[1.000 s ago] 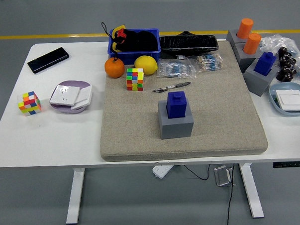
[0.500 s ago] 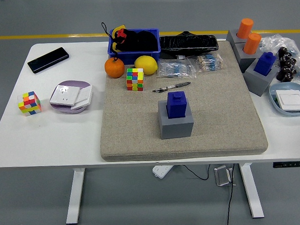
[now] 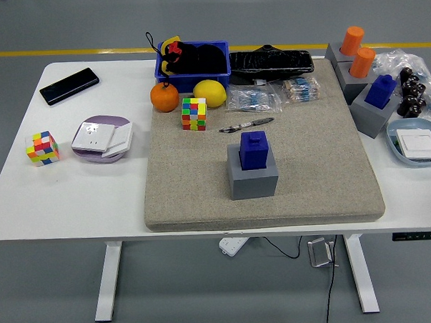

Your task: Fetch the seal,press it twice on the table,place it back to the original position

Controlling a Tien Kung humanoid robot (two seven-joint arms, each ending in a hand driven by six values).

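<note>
No hand over the table right now: only the tip of the left shows, at the bottom-left corner of the head view, and the right not at all, so how their fingers stand I can't tell, and places relative to a hand can't be given yet. Whichever arm goes will have to reach in from its own side toward the middle.

The seal, a deep blue block, sits upright in the grey holder, right in the centre of the beige felt mat. It looks like a stepped stamp: a squarish body with a smaller knob on top. Only its upper part stands clear of the holder; the lower end is sunk in the socket.

Handling, as a guess: rigid plastic, light, smooth-sided, so a bit slippery under hard fingertips. Not fragile. The place to take hold is the exposed blue body just above the holder's rim, fingers on opposite flat faces, thumb against one side. Lifting straight up seems wise, since a tilted pull could drag the holder along. How snugly it sits in the socket isn't clear from this height.

A black pen lies just behind the holder, and a colourful cube sits further back to the left. A second blue seal stands in another holder off at the right edge.
</note>
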